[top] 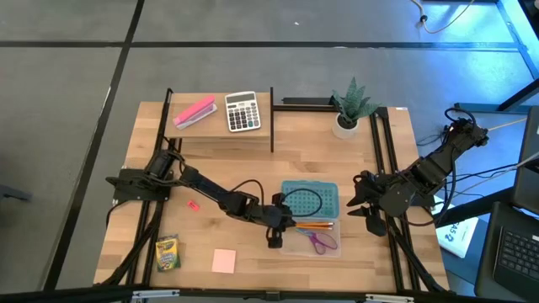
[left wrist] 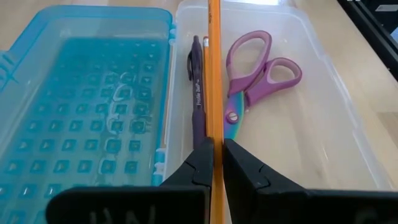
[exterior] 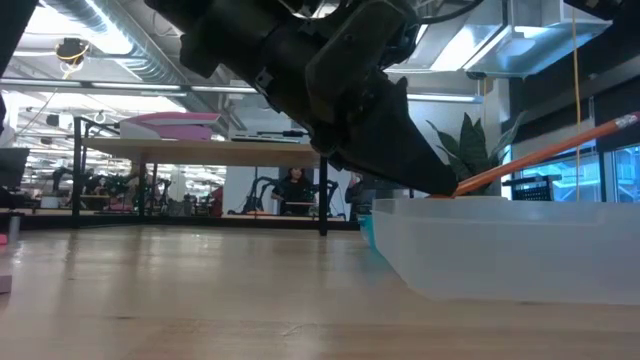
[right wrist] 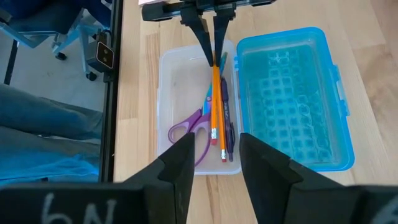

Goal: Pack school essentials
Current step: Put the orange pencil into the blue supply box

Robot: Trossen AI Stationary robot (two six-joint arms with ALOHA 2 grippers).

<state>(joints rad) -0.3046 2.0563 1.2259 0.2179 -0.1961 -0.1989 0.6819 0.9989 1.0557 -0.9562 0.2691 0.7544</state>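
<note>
1. High view: the left gripper (top: 275,229) reaches over the near-left edge of the clear box (top: 296,244), its fingers shut tight on the orange pencil (top: 313,225).
2. The left wrist view shows the two dark fingers (left wrist: 200,163) pinching the pencil (left wrist: 214,74), which runs lengthwise over the box, above a dark purple pen (left wrist: 197,93) and beside the purple-handled scissors (left wrist: 252,78) lying on the box floor.
3. The low view shows the pencil (exterior: 545,155) tilted, its far end raised above the box wall (exterior: 500,250).
4. The blue lid (top: 310,199) lies open and flat, joined to the far side of the box.
5. The right gripper (top: 370,220) waits at the table's right edge, just beside the box; its fingers (right wrist: 181,163) stand partly apart and hold nothing.
6. The crayon box (top: 168,252) and the pink notepad (top: 224,261) lie near the front-left of the table (top: 253,160), with a small red piece (top: 192,204) farther back.
7. A calculator (top: 242,111) and a pink block (top: 194,112) sit on the back shelf, and a potted plant (top: 349,108) stands to their right.
</note>
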